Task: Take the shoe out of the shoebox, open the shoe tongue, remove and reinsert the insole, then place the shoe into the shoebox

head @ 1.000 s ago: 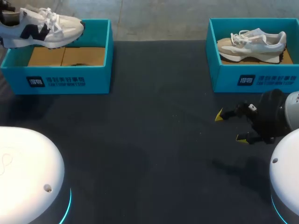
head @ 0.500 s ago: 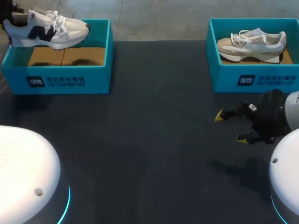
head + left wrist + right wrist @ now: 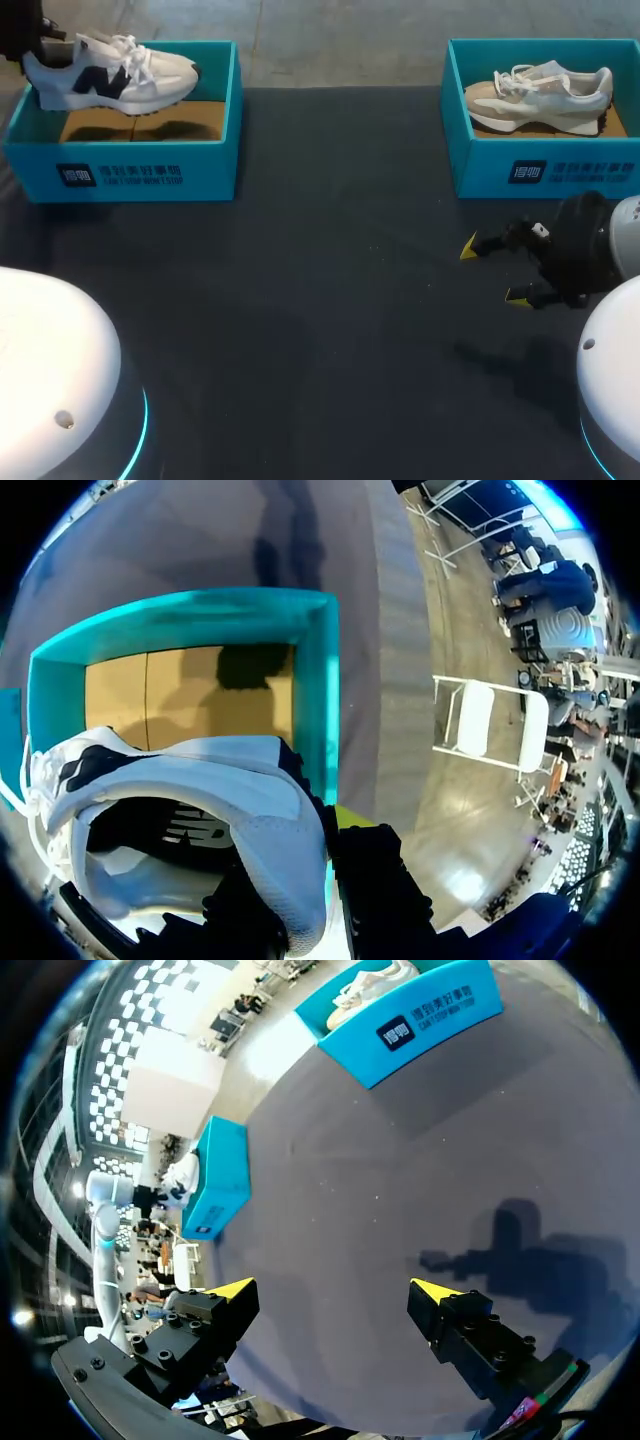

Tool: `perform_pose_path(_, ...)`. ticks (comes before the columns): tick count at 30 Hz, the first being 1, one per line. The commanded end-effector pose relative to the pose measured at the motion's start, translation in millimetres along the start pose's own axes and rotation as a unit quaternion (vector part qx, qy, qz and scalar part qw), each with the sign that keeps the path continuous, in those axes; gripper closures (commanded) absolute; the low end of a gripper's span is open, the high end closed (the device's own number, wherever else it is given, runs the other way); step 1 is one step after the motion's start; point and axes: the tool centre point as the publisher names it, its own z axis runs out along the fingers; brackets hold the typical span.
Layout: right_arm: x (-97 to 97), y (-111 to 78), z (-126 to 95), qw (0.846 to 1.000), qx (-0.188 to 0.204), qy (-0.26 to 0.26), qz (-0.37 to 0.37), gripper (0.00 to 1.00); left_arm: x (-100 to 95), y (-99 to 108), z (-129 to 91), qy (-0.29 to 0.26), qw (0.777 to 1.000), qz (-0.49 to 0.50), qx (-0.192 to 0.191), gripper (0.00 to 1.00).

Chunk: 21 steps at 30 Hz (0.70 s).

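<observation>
A white shoe (image 3: 110,75) with a navy side mark hangs over the left teal shoebox (image 3: 200,165), toe pointing right. My left gripper (image 3: 22,35) is shut on its heel at the box's far left corner. In the left wrist view the gripper (image 3: 300,870) pinches the heel collar of the shoe (image 3: 200,790), with the shoebox (image 3: 318,690) and its brown cardboard floor (image 3: 190,690) below. My right gripper (image 3: 493,272) hovers open and empty over the dark table at the right, also seen in its own view (image 3: 332,1290).
A second teal shoebox (image 3: 545,170) at the back right holds a beige-and-white shoe (image 3: 540,92); the right wrist view shows this box (image 3: 420,1020) far ahead of the fingers. The left box (image 3: 220,1185) shows off to one side.
The left gripper has carried the shoe to the right and slightly lower, further over the left box. The right arm has not moved.
</observation>
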Motion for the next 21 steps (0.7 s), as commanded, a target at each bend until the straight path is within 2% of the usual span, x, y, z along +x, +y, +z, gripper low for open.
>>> perform_pose_path(1, 1.1, -2.0, -0.9, 1.0, -0.002, -0.002, 0.001, 0.0, -4.2, 10.4, 12.7, 0.006, 1.0, 0.001, 0.011, 1.0)
perform_pose_path(15, 1.1, -2.0, -0.9, 1.0, -0.002, -0.002, 0.001, 0.0, -16.7, 13.5, 23.4, -0.001, 1.0, 0.012, 0.018, 1.0)
perform_pose_path(21, 1.1, -2.0, -0.9, 1.0, -0.002, -0.002, 0.001, 0.0, -22.6, 7.2, 25.1, -0.006, 1.0, 0.013, 0.019, 1.0)
